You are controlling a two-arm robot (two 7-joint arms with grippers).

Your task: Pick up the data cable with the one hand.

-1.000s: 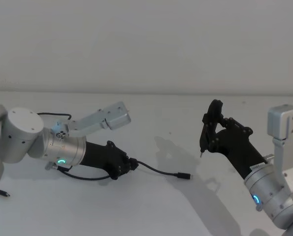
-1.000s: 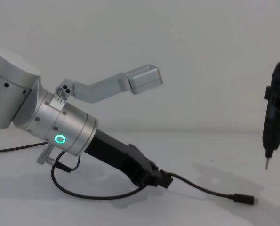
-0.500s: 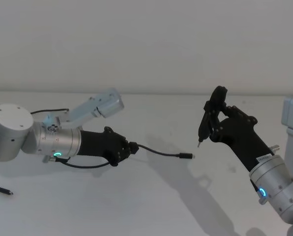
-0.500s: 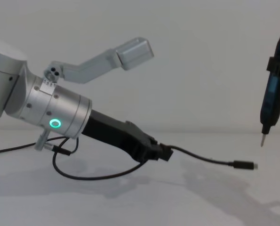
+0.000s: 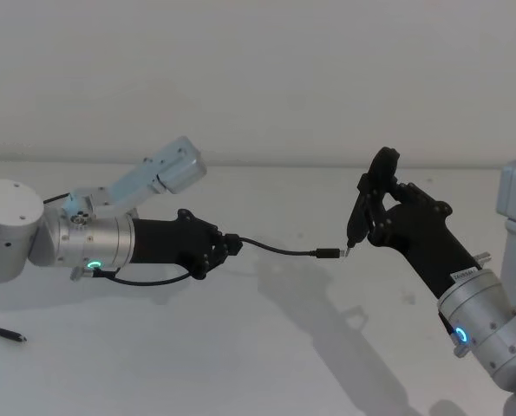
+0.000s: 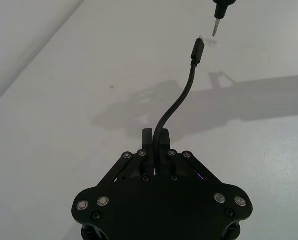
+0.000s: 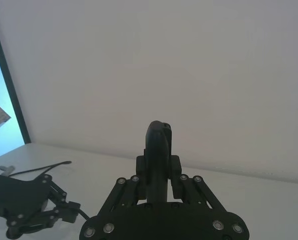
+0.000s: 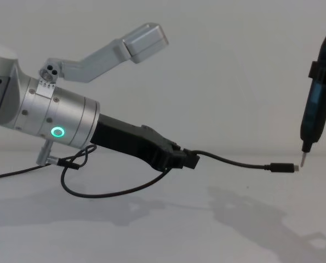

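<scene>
the black angular two-finger left gripper (image 5: 231,245) on its silver cylindrical wrist with a green ring light reaches in from the robot's left, low over the plain white table (image 5: 240,355). its fingers (image 6: 146,136) are pressed together on the long thin black data cable (image 5: 279,250), pinching it a short way back from the plug end. from the fingers the cable runs out toward the middle of the table, off the surface and nearly level, ending in a small black plug with a short silvery tip; its shadow lies on the table below. behind the gripper the rest of the cable sags in a slack loop under the wrist.

the right gripper (image 5: 372,206) comes up from the robot's right, raised above the table, its fingers (image 7: 175,167) closed around a slim dark pen-shaped tool with a thin metal tip (image 8: 310,118), held upright with the tip pointing down. the plug's silvery end sits just beside that metal tip; the left wrist view shows a small gap between them.
</scene>
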